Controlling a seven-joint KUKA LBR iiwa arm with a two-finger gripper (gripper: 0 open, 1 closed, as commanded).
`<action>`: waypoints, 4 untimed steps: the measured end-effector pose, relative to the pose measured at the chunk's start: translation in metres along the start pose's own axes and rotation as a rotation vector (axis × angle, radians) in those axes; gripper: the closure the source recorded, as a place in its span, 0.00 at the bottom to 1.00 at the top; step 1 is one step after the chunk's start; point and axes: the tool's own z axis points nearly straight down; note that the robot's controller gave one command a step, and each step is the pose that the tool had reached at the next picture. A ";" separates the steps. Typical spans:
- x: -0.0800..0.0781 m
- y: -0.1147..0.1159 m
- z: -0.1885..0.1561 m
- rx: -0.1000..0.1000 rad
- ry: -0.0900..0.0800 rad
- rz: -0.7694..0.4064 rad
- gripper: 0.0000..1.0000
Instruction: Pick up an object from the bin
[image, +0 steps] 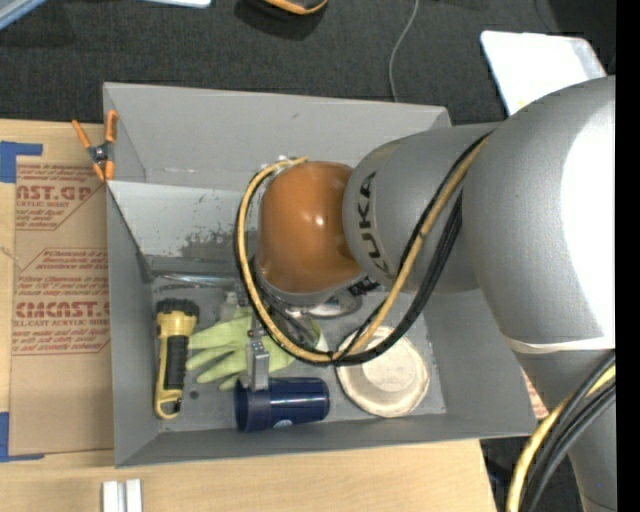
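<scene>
Hovering hand (258, 360) over yellow-green glove (214, 350), blue cylinder (285, 402) just beside, grip cannot be told

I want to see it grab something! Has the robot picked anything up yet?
Not yet. Done: the arm is down in the bin. In hand: it hangs over the green glove and dark blue cylinder. Left: grabbing and lifting one. The yellow flashlight lies apart, left.
</scene>
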 end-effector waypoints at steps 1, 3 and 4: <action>-0.014 -0.008 0.028 -0.005 -0.032 0.059 0.00; -0.021 -0.015 0.046 -0.004 -0.015 -0.033 1.00; -0.022 -0.017 -0.020 -0.003 -0.008 -0.052 1.00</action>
